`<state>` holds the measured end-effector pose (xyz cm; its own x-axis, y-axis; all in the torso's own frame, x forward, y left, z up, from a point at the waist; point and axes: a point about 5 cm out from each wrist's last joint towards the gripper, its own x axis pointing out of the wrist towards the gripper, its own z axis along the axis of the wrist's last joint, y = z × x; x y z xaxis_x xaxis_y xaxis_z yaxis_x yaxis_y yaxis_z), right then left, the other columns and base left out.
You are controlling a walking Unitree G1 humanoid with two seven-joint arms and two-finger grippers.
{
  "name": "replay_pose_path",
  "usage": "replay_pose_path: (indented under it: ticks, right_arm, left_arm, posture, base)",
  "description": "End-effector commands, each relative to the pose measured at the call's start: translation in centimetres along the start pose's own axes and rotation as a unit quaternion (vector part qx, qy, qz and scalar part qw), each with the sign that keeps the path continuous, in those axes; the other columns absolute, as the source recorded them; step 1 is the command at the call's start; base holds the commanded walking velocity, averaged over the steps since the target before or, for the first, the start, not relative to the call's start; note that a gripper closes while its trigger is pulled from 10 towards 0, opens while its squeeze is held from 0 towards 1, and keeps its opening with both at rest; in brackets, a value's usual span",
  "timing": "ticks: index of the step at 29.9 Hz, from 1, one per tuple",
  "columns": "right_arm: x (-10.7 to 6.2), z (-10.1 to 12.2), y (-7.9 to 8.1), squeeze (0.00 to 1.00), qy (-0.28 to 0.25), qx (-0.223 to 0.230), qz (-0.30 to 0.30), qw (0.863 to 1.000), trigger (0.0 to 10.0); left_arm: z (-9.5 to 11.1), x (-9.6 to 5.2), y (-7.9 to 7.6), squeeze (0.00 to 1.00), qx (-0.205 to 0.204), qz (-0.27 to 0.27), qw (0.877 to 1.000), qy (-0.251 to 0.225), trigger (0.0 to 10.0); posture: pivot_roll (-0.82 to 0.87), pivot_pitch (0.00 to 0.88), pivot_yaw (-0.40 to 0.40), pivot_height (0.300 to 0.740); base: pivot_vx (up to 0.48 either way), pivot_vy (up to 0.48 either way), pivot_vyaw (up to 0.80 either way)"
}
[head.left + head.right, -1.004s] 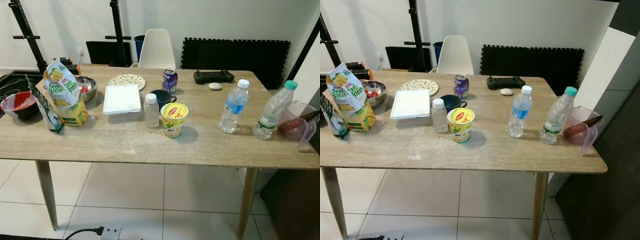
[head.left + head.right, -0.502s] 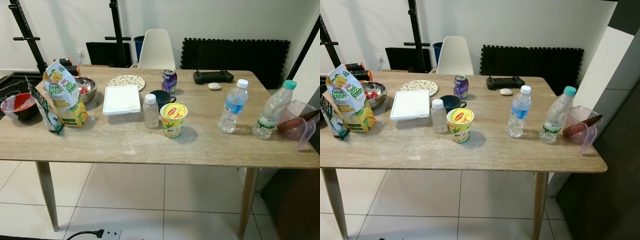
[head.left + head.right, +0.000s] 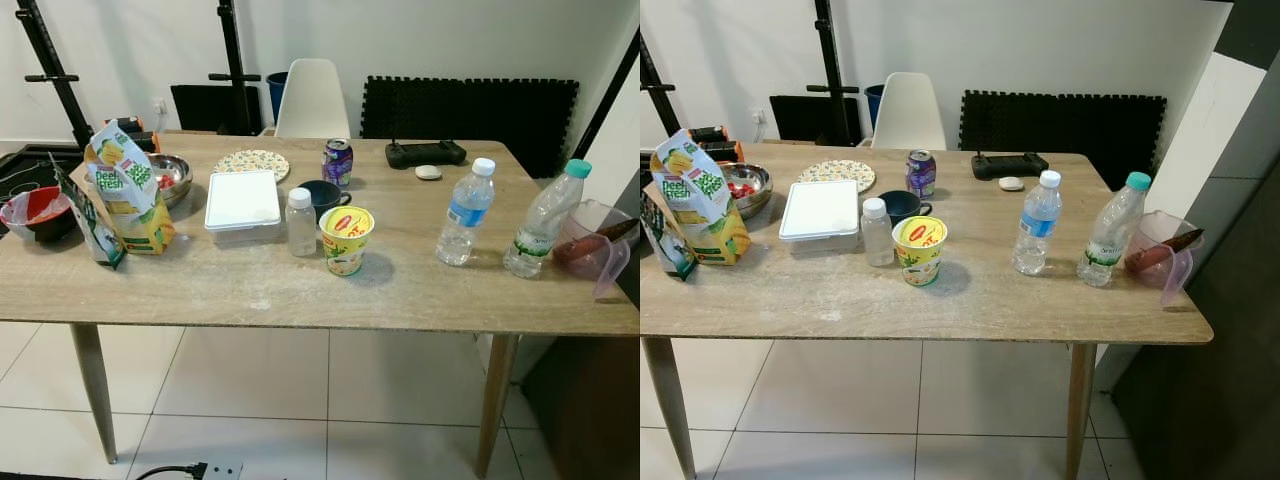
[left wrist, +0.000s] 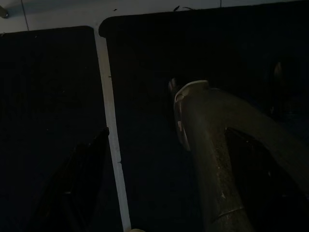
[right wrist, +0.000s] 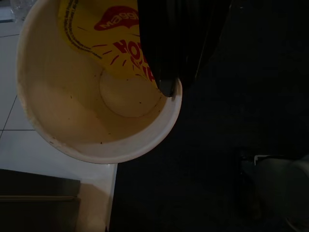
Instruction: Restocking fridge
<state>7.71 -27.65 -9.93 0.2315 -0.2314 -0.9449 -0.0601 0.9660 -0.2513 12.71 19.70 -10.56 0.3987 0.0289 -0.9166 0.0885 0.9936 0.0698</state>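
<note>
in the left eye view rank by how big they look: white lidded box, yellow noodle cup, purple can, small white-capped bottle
1. white lidded box
2. yellow noodle cup
3. small white-capped bottle
4. purple can, though it stands farther back

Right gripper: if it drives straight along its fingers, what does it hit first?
The noodle cup: the right gripper has a finger hooked over its rim. Past the cup, probably the dark floor mat, though depth there is unclear.
</note>
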Motion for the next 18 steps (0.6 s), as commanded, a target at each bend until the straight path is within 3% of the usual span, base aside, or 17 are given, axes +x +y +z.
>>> replay_pose_path:
  ticks: [1, 8, 10, 13, 15, 18]
  right_arm:
    - [0.0, 0.05, 0.01, 0.0, -0.002, 0.003, 0.0, 1.0, 10.0]
    - [0.01, 0.26, -0.03, 0.0, -0.004, 0.002, 0.001, 1.0, 10.0]
    - [0.01, 0.33, -0.04, 0.0, -0.005, 0.002, 0.001, 1.0, 10.0]
    - [0.01, 0.36, -0.07, 0.0, -0.005, 0.003, 0.001, 1.0, 10.0]
    - [0.01, 0.35, -0.08, 0.0, -0.005, 0.003, 0.001, 1.0, 10.0]
    - [0.01, 0.29, -0.07, 0.0, -0.004, 0.003, 0.001, 1.0, 10.0]
  left_arm:
    - [-0.44, -0.01, -0.27, 0.0, 0.008, -0.001, 1.0, 0.01, 10.0]
    - [-0.39, 0.0, -0.3, 0.0, 0.011, -0.001, 1.0, 0.011, 10.0]
    - [-0.4, 0.0, -0.31, 0.0, 0.011, -0.001, 1.0, 0.01, 10.0]
    - [-0.35, 0.0, -0.32, 0.0, 0.011, -0.002, 1.0, 0.01, 10.0]
    - [-0.34, 0.0, -0.32, 0.0, 0.011, -0.002, 1.0, 0.009, 10.0]
    - [-0.29, 0.01, -0.35, 0.0, 0.011, -0.002, 1.0, 0.009, 10.0]
  posture:
    - [-0.07, 0.0, -0.024, 0.74]
    - [-0.07, 0.0, -0.024, 0.74]
    - [-0.07, 0.0, -0.023, 0.74]
    - [-0.07, 0.0, -0.024, 0.74]
    - [-0.07, 0.0, -0.024, 0.74]
    - [-0.07, 0.0, -0.024, 0.74]
  base:
    - [-0.255, 0.0, 0.0]
    - [-0.287, 0.0, 0.0]
    - [0.266, 0.0, 0.0]
    - [-0.387, 0.0, 0.0]
    - [0.277, 0.0, 0.0]
    - [-0.173, 0.0, 0.0]
